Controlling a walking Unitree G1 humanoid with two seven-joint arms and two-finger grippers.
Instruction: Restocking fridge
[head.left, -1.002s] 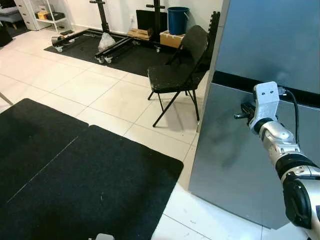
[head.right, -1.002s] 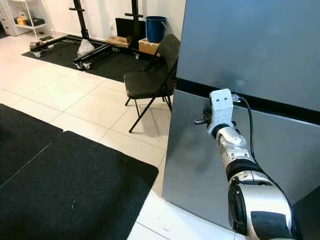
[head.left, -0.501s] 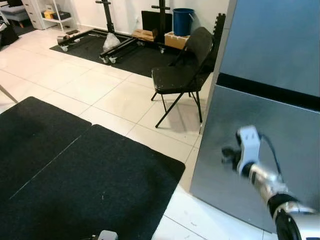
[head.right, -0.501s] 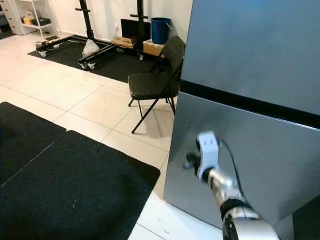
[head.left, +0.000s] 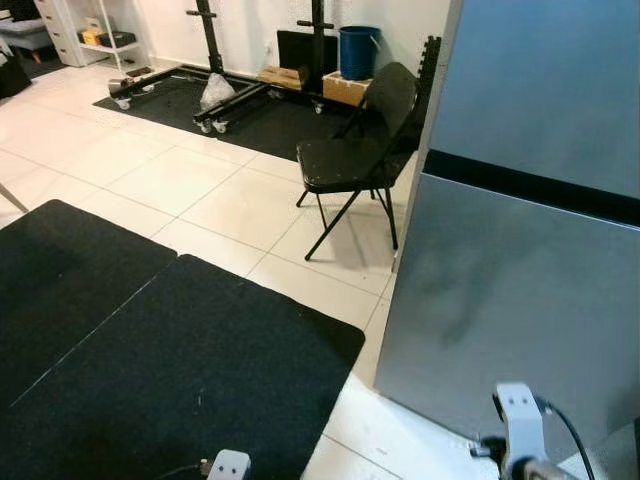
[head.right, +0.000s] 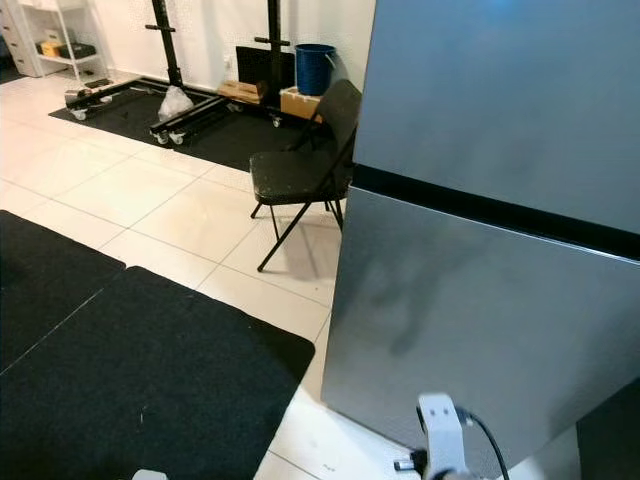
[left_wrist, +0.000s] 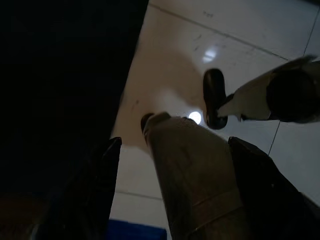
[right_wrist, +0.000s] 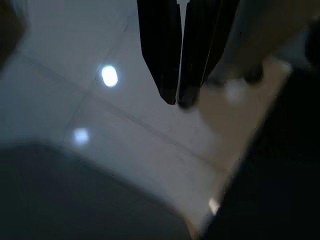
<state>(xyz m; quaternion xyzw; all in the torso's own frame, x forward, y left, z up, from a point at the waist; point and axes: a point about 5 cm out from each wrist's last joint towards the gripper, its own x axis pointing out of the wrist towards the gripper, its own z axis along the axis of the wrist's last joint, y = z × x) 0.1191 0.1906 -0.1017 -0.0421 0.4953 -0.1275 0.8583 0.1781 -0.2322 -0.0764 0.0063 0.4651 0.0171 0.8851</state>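
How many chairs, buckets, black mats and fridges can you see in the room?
Chairs: 1, a black folding chair
Buckets: 1, a blue bucket
Black mats: 3, the two near floor mats and the far mat under the black stands
Fridges: 1, the grey fridge
Total: 6

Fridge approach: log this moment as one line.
fridge: doors closed | right gripper: shut, empty, low beside fridge | left gripper: open, idle | folding chair: left of fridge

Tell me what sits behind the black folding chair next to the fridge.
Behind the black folding chair stand a blue bucket, a cardboard box and a black wheeled metal stand on a dark mat. The chair's back hides the floor right behind it.
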